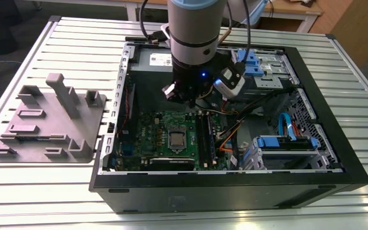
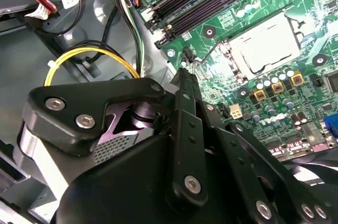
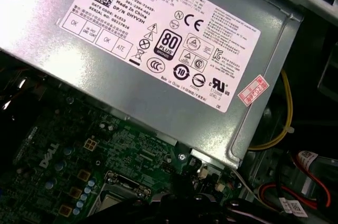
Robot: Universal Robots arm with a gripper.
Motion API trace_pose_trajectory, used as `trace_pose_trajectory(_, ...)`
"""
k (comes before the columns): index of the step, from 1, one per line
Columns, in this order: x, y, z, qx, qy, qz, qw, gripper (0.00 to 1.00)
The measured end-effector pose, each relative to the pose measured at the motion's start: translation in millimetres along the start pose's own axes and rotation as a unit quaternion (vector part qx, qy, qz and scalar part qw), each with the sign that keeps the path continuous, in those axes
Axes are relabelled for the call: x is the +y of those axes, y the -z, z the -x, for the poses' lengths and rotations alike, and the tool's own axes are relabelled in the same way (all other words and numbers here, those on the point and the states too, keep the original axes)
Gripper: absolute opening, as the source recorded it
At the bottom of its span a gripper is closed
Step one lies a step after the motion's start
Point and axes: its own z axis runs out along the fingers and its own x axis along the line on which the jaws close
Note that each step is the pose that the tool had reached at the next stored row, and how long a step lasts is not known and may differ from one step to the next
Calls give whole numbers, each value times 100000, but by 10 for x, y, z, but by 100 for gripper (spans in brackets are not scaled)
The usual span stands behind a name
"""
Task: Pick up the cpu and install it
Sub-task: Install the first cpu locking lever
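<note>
The cpu (image 1: 178,138) is a small silvery square lying flat in the socket in the middle of the green motherboard (image 1: 152,143), inside the open computer case. In the second wrist view the cpu (image 2: 262,47) shows pale and flat within its socket, with a thin wire lever beside it. My gripper (image 1: 184,99) hangs above the far part of the motherboard, between the cpu and the power supply, clear of the board. The black links of my gripper (image 2: 182,74) end short of the cpu, and I see nothing held there.
A grey power supply (image 3: 158,49) sits at the case's far wall. Memory slots (image 2: 211,2) run beside the socket. Yellow cables (image 2: 90,55) loop near the gripper. A blue drive cage (image 1: 286,143) stands at the exterior view's right. A grey moulded fixture plate (image 1: 50,122) lies outside the case at its left.
</note>
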Motion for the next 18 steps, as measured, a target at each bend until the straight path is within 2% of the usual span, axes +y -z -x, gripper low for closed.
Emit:
trace_pose_trajectory(10,42,-58,16,-9,-12,3,100000,11)
trace_pose_trajectory(18,35,-86,8,-2,-21,3,100000,11)
